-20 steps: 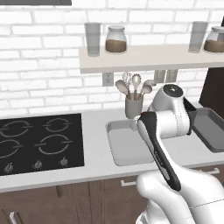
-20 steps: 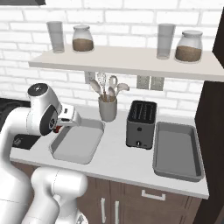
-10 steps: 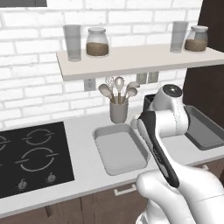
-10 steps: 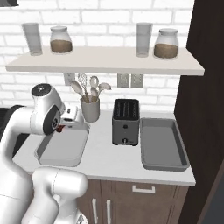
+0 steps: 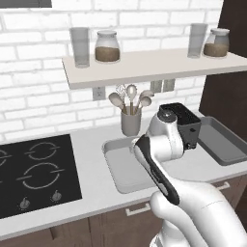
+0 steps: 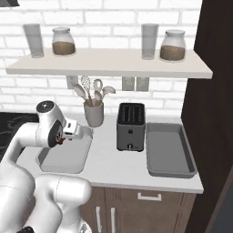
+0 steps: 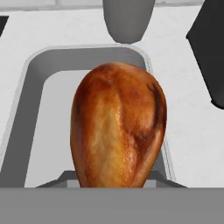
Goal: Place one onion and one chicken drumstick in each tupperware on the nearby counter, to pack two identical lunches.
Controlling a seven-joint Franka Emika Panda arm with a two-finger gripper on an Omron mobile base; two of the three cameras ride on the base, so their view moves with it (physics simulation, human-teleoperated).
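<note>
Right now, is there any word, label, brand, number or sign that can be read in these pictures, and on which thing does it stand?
None can be read.
Jars: no labels.
Toaster: no brand; its front knob has no marking that can be made out.
Stove: only ring lines and two small knobs, too small to show any sign.

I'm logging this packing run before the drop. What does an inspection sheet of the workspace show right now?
Surface: pale counter, bare between items.
Job's things: chicken drumstick held above the left tray; right tray holds nothing; onions: nothing seen.
Clutter: black toaster between the trays; utensil cup behind.
Grippers: gripper shut on the drumstick.
Cables: nothing seen.
Surroundings: brick wall, shelf with jars and glasses, cooktop at left.
</note>
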